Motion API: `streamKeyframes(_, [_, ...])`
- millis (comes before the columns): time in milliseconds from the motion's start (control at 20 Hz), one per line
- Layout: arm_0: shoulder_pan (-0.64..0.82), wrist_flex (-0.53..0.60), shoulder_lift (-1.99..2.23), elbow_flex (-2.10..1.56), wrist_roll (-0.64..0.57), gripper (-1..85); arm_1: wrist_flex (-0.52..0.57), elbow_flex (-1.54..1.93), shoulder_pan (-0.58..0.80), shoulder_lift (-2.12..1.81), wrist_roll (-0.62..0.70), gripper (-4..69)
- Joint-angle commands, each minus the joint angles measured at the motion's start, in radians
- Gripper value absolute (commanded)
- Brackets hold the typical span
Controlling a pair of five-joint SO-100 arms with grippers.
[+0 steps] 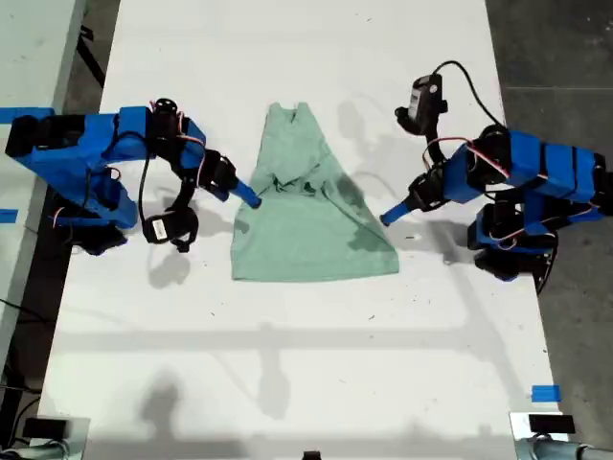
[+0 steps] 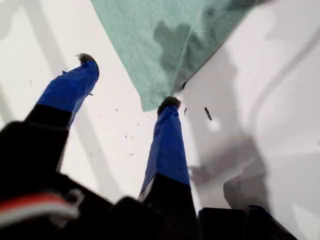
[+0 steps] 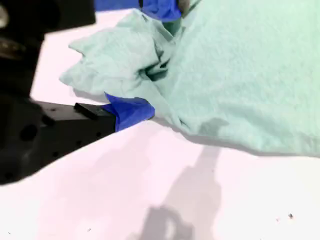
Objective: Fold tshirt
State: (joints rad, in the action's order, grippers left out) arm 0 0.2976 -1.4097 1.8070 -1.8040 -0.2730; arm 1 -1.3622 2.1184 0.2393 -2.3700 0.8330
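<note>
The pale mint-green tshirt [image 1: 311,216] lies partly folded on the white table [image 1: 287,364], narrow at the far end and wide at the near end. The arm at the exterior view's left carries my second gripper [image 1: 251,196], which is at the shirt's edge. In the second wrist view a bunched fold of the tshirt [image 3: 240,65] sits between the blue fingers of my second gripper [image 3: 147,62], which is shut on it. My first gripper [image 1: 391,215], on the exterior view's right, stands open. One of its fingertips [image 2: 169,102] is just off a corner of the tshirt [image 2: 165,35], and nothing is between its fingers.
Blue tape [image 1: 544,393] marks the table near the exterior view's lower right. Black camera modules with cables hang on both arms [image 1: 421,96] [image 1: 170,228]. The table's side edges run close behind both arm bases, with dark floor [image 1: 565,57] beyond.
</note>
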Motion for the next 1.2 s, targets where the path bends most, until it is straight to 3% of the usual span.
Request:
streamKeyframes(0, [-0.069, 0.044, 0.063, -0.04, 0.083, 27.2, 0.012, 0.032, -0.014, -0.015, -0.006, 29.2])
streamKeyframes(250, [-0.038, 0.063, 0.063, -0.078, 0.097, 27.0, 0.072, 0.097, -0.005, 0.038, 0.005, 29.6])
streamKeyframes(750, [-0.031, 0.081, 0.044, -0.078, 0.086, 26.9, 0.41, 0.216, 0.035, 0.311, 0.025, 27.0])
streamKeyframes(950, [-0.032, 0.08, 0.034, -0.08, 0.086, 27.0, 0.474, 0.164, 0.049, 0.5, 0.04, 25.4])
streamKeyframes(1100, [-0.032, 0.078, 0.032, -0.089, 0.084, 27.1, 0.489, 0.117, 0.052, 0.603, 0.054, 19.8])
streamKeyframes(1150, [-0.032, 0.078, 0.032, -0.091, 0.084, 27.1, 0.494, 0.114, 0.054, 0.606, 0.057, 10.7])
